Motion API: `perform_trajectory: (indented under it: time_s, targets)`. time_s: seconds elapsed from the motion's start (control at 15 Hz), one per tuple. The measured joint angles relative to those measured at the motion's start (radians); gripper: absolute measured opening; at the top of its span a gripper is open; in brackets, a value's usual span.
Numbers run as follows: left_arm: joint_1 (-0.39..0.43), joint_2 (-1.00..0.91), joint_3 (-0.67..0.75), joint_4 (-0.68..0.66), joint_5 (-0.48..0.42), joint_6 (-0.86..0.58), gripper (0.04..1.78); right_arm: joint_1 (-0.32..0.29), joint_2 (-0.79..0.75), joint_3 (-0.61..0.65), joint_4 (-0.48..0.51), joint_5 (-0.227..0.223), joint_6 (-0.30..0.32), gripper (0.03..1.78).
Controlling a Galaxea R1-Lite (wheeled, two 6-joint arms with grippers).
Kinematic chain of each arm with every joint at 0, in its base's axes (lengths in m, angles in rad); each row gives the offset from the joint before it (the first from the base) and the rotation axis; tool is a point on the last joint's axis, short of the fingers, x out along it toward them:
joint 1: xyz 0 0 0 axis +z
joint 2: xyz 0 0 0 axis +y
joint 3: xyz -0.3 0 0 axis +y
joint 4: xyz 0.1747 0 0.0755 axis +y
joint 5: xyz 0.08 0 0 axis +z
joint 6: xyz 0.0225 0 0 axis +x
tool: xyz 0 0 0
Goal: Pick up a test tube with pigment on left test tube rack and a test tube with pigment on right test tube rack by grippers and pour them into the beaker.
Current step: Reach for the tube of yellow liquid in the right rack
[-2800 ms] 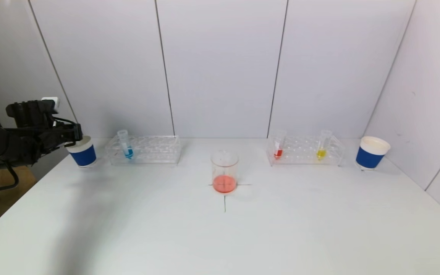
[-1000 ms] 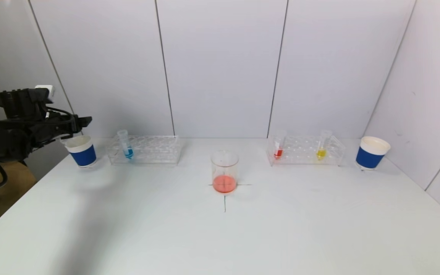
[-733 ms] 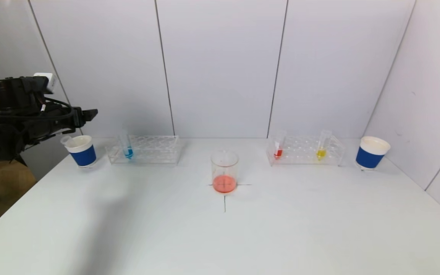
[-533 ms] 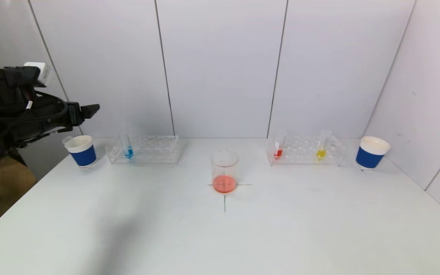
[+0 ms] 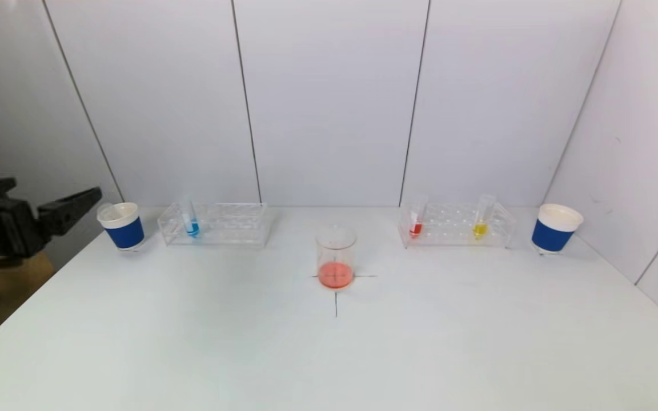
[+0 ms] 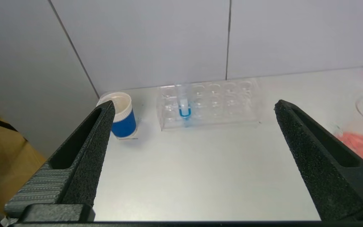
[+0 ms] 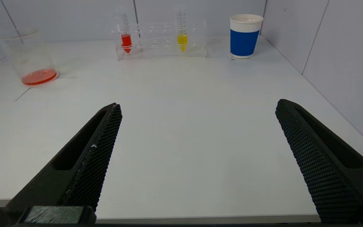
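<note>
Blue test tube [image 6: 184, 107] racked, beyond open left end effector [image 6: 194, 110].

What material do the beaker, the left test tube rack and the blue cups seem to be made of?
Beaker: clear glass or plastic; the red liquid shows through.
Left test tube rack: transparent, probably acrylic, glossy edges.
Blue cups: likely paper, matte white rim, blue sleeve.

black textured gripper [image 6: 194, 107], seemingly wedge-shaped
</note>
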Motion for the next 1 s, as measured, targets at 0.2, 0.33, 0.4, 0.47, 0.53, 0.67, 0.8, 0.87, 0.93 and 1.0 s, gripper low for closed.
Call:
perform_trajectory:
  time_s: [0.2,0.33,0.4,0.47,0.53,0.67,0.8,0.87,0.93,1.0]
  targets:
    - [-0.007,-0.235,0.1,0.134,-0.011,0.003,1.76,0.0,0.0,0.0,0.0,0.0,0.0,1.77]
    - [-0.009,-0.397,0.137,0.269,-0.031,0.001,1.76,-0.001,0.0,0.0,0.0,0.0,0.0,1.77]
    - [-0.01,-0.474,0.153,0.339,-0.037,0.001,1.76,-0.001,0.0,0.0,0.0,0.0,0.0,1.77]
    - [-0.012,-0.558,0.173,0.412,-0.043,0.0,1.76,-0.001,0.0,0.0,0.0,0.0,0.0,1.77]
    - [-0.015,-0.634,0.192,0.474,-0.048,0.0,1.76,0.0,0.0,0.0,0.0,0.0,0.0,1.77]
    - [-0.023,-0.78,0.235,0.593,-0.052,-0.002,1.76,-0.001,0.0,0.0,0.0,0.0,0.0,1.77]
    - [-0.034,-0.904,0.269,0.693,-0.051,-0.003,1.76,0.0,0.0,0.0,0.0,0.0,0.0,1.77]
    - [-0.039,-0.965,0.285,0.741,-0.049,-0.001,1.76,0.0,0.0,0.0,0.0,0.0,0.0,1.77]
    - [-0.045,-1.012,0.301,0.778,-0.04,-0.006,1.76,0.0,0.0,0.0,0.0,0.0,0.0,1.77]
    - [-0.049,-1.041,0.318,0.799,-0.026,-0.016,1.76,0.0,0.0,0.0,0.0,0.0,0.0,1.77]
